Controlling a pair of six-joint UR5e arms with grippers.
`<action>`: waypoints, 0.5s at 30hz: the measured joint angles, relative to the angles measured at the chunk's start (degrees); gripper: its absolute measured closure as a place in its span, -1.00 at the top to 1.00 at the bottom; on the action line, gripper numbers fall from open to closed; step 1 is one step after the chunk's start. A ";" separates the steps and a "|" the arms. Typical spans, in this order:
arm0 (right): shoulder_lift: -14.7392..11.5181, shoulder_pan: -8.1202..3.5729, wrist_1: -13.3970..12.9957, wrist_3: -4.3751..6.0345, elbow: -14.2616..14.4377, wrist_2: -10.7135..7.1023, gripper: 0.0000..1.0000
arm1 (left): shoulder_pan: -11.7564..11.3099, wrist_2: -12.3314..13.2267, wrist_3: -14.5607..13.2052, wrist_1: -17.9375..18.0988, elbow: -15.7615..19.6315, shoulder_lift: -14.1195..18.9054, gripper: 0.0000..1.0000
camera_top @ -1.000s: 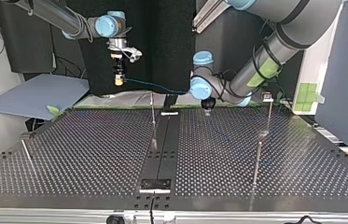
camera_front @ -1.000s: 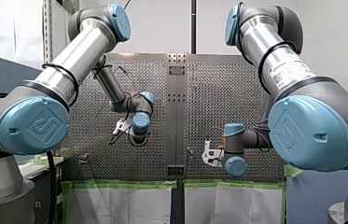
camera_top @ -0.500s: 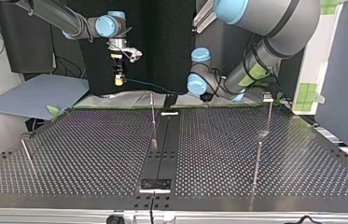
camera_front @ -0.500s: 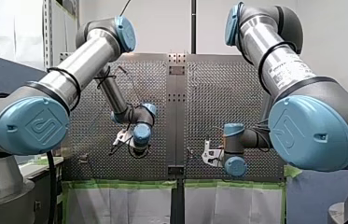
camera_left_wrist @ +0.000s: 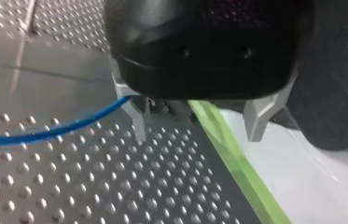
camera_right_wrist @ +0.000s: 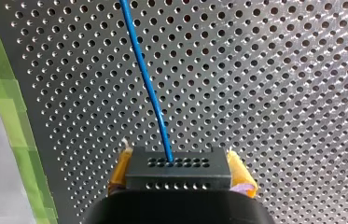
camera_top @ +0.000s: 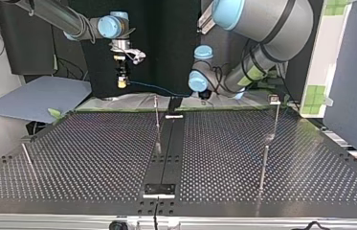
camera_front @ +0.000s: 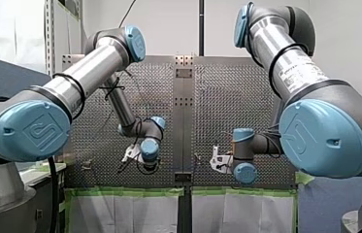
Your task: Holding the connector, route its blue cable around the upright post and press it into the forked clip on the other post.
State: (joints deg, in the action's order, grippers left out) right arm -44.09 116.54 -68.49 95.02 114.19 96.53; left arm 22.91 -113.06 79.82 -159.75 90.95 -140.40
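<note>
Movement: my left claw (camera_left_wrist: 197, 135), spread, has swung in beside the blue cable (camera_left_wrist: 69, 127); my right claw (camera_right_wrist: 181, 171) pinches the connector (camera_right_wrist: 177, 161); routing pending.

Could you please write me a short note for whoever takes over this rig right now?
My right pincer: shut on the black connector, held in the air at the top view's left.
My left pincer: open, gripping nothing; the blue cable passes beside one finger.
Cable: runs through the air from the connector towards the left pincer, apparently not yet round any post.
Done: connector grasped.
Left: route the cable round the middle post, then press it into the clip atop the post at the top view's right.
</note>
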 joint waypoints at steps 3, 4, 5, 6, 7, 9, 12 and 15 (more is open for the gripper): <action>0.00 -0.26 0.13 0.01 -0.03 -0.71 -1.00 | 0.62 1.49 1.47 0.80 0.01 -0.03 0.97; 0.00 -0.34 0.17 0.03 -0.04 -0.99 -1.00 | 0.81 1.93 1.91 1.02 0.01 -0.04 0.97; 0.00 -0.44 0.23 0.05 -0.07 -1.39 -1.00 | 1.01 2.40 2.38 1.24 0.01 -0.03 0.97; 0.00 -0.51 0.29 0.06 -0.09 -1.64 -1.00 | 1.26 3.05 3.03 1.52 0.01 -0.04 0.97; 0.00 -0.58 0.36 0.06 -0.12 -1.86 -1.00 | 1.42 3.54 3.52 1.72 0.01 -0.05 0.97; 0.00 -0.71 0.51 0.08 -0.17 -2.35 -1.00 | 1.76 4.65 4.64 2.12 0.04 -0.06 0.97; 0.00 -0.92 0.61 0.09 -0.20 -3.17 -1.00 | 2.24 5.75 6.13 2.39 0.07 -0.07 0.97; 0.00 -1.12 0.64 0.12 -0.25 -4.11 -1.00 | 2.63 6.33 7.56 2.49 0.08 -0.07 0.97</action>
State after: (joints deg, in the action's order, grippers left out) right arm -44.09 115.42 -67.86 95.14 113.94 92.42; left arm 25.54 -106.73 87.39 -157.26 91.02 -140.47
